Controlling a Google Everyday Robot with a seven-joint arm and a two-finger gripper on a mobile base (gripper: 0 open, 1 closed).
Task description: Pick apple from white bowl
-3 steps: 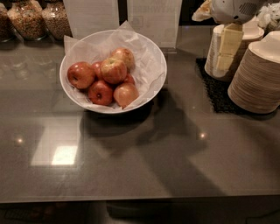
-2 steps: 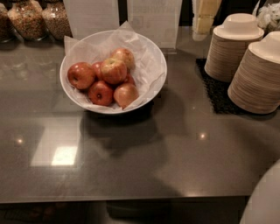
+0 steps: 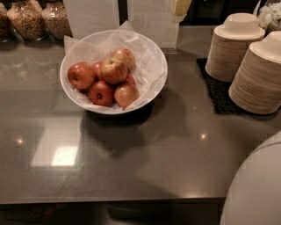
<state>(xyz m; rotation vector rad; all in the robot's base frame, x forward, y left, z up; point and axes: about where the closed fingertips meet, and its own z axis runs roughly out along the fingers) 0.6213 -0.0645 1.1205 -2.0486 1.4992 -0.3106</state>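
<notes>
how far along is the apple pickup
Done: nothing yet. The apple sits on top of the other apples in the white bowl, untouched. In hand: the gripper shows only as a pale tip at the top edge, behind the bowl and apart from the fruit. Left: reach the apple, grasp it and lift it out.
</notes>
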